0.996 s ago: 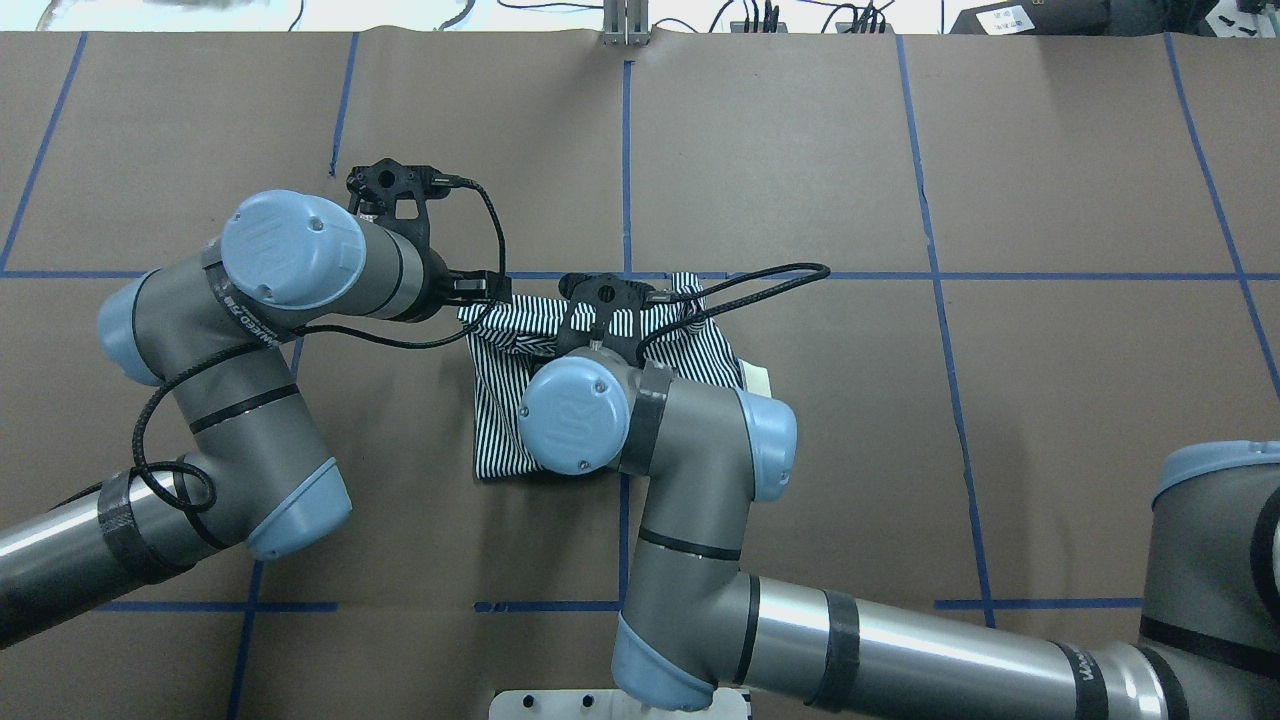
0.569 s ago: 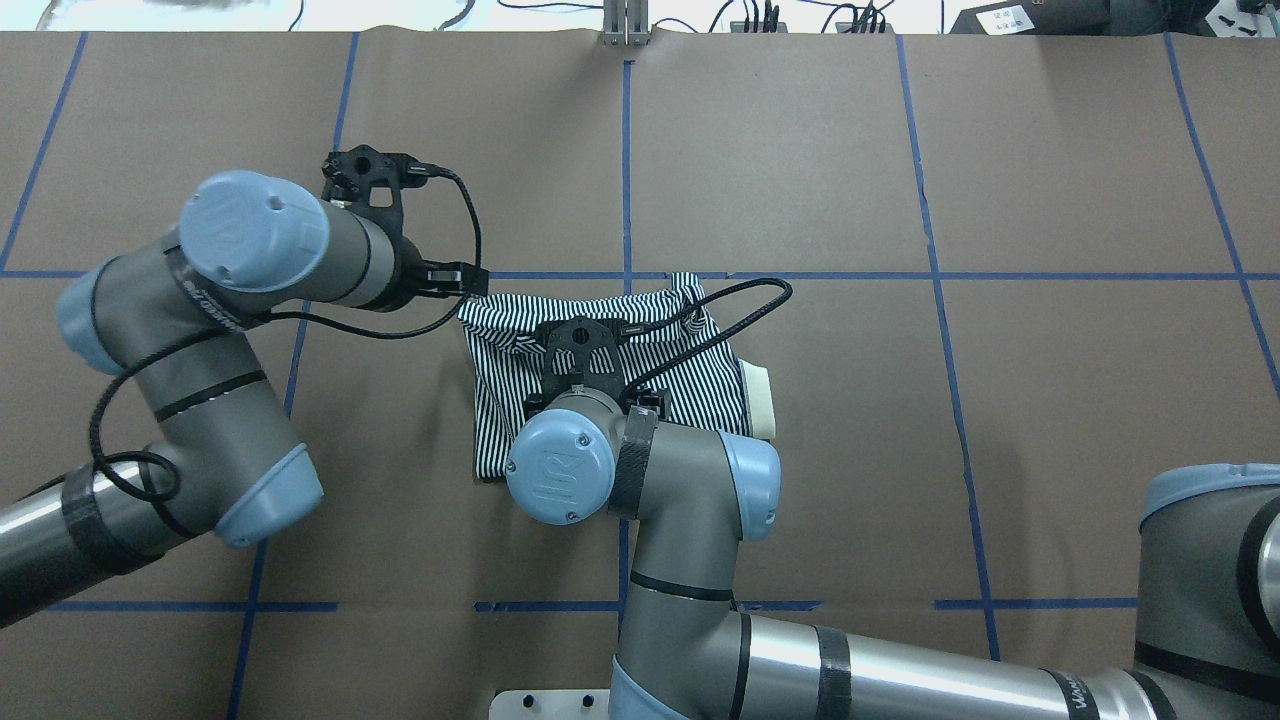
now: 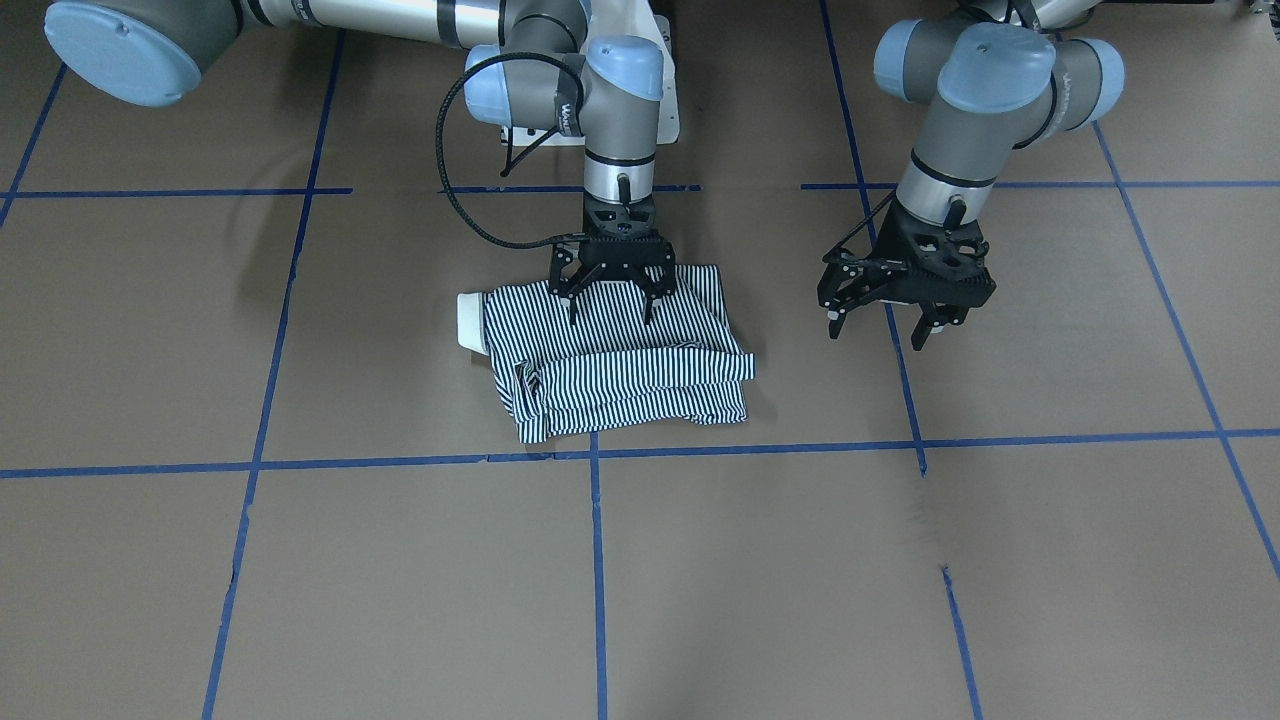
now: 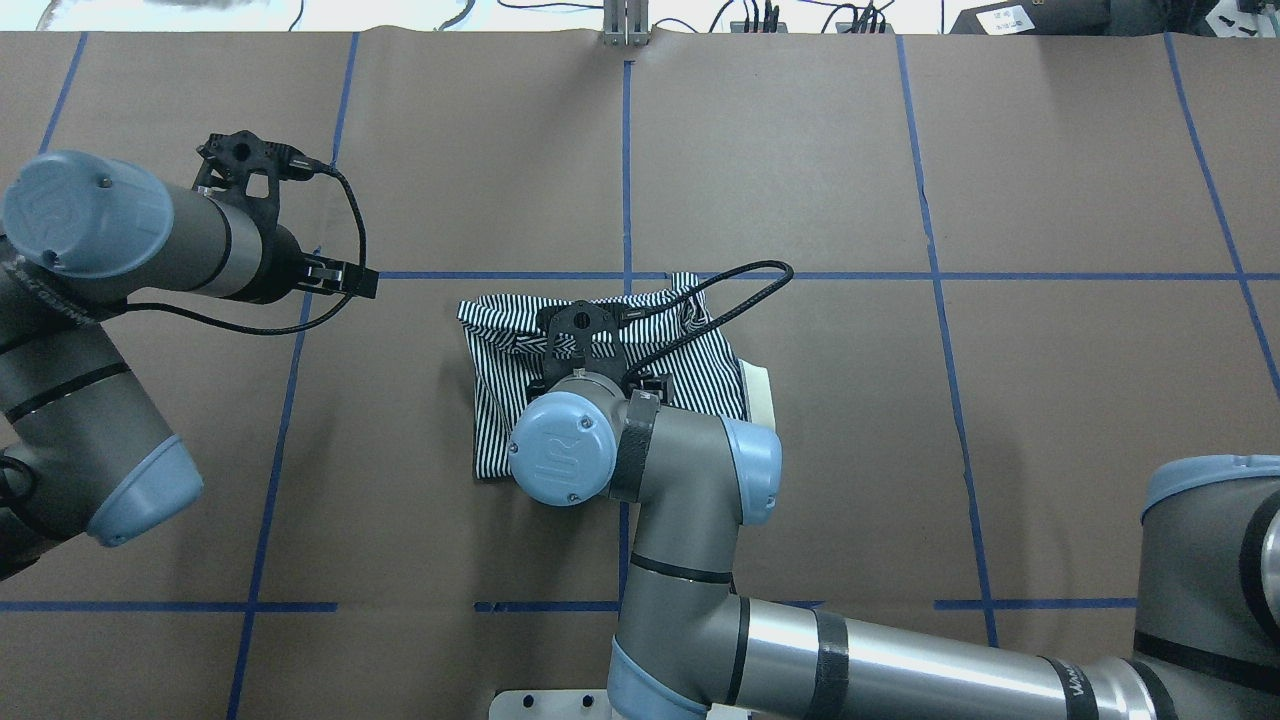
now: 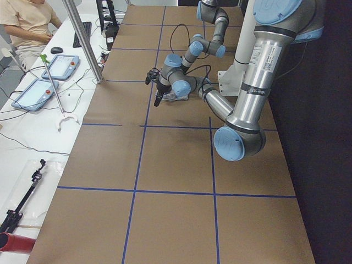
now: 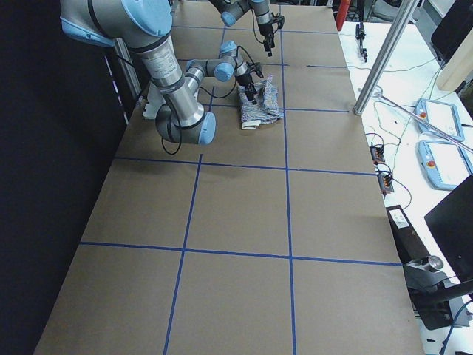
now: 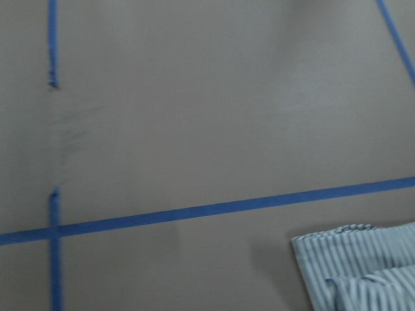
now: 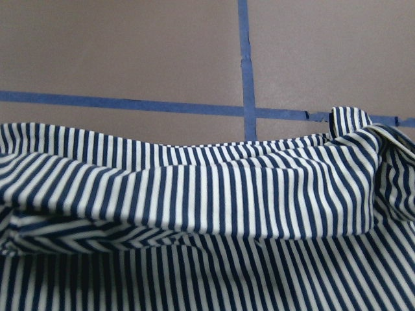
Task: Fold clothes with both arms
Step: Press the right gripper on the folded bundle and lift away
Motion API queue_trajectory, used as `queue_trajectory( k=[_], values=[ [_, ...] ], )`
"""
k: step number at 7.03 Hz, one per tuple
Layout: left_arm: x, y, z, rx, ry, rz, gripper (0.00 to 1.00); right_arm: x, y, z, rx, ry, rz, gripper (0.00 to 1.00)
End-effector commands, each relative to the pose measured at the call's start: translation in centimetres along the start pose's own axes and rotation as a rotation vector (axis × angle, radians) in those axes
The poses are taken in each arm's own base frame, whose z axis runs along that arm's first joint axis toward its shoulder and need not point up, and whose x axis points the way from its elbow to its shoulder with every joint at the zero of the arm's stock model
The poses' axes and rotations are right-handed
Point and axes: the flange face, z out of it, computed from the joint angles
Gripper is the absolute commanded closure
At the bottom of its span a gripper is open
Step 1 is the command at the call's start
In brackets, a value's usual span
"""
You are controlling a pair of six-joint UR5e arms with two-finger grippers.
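The striped shirt (image 3: 620, 375) lies folded into a compact bundle on the brown table (image 3: 900, 560), its white collar (image 3: 468, 318) poking out at one side. My right gripper (image 3: 610, 318) points down over the near-robot half of the shirt, open, fingers spread above the fabric and holding nothing. The right wrist view is filled by the shirt (image 8: 207, 214) and its top fold. My left gripper (image 3: 876, 335) hovers open and empty over bare table, well to the side of the shirt. From overhead the right arm's wrist covers part of the shirt (image 4: 700, 365).
Blue tape lines (image 3: 900, 440) divide the brown table cover into squares. A white pedestal base (image 4: 530, 705) sits at the robot's edge. Tablets and cables (image 5: 38, 88) lie on a side bench past the table, where a seated person (image 5: 27, 22) shows.
My left arm has swung away from the shirt's corner, far out to its own side. The right gripper pulled back slightly toward the robot and stays above the shirt.
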Motion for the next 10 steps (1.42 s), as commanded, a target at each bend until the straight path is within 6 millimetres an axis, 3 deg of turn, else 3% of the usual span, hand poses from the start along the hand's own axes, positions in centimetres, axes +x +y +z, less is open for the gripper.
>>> queue_trajectory(
  k=[1, 3, 4, 5, 6, 8, 9, 10],
  values=[
    [-0.1, 0.0, -0.1, 0.002, 0.000, -0.002, 0.00, 0.0, -2.6, 3.6, 0.029, 0.006, 0.022, 0.00],
    [0.0, -0.1, -0.2, 0.003, 0.003, -0.001, 0.00, -2.2, -9.4, 4.3, 0.057, 0.025, 0.061, 0.00],
    [0.2, -0.1, -0.2, 0.004, 0.006, -0.003, 0.00, -1.6, -12.9, 5.6, 0.067, 0.069, 0.085, 0.00],
    [0.3, -0.3, -0.4, 0.007, 0.007, -0.005, 0.00, 0.2, -15.6, 7.4, 0.079, 0.096, 0.111, 0.00],
    [0.3, -0.2, -0.3, 0.005, 0.007, -0.012, 0.00, 1.2, -17.3, 7.6, 0.064, 0.087, 0.132, 0.00],
    [0.8, 0.0, -0.2, 0.001, 0.012, -0.025, 0.00, 0.4, -17.5, 3.9, 0.003, -0.010, 0.135, 0.00],
    [0.9, 0.0, -0.2, 0.001, 0.014, -0.034, 0.00, 1.5, -16.7, 3.5, -0.005, -0.032, 0.136, 0.00],
    [1.1, 0.0, -0.2, 0.002, 0.017, -0.034, 0.00, 3.2, -14.7, 4.4, -0.018, -0.027, 0.125, 0.00]
  ],
)
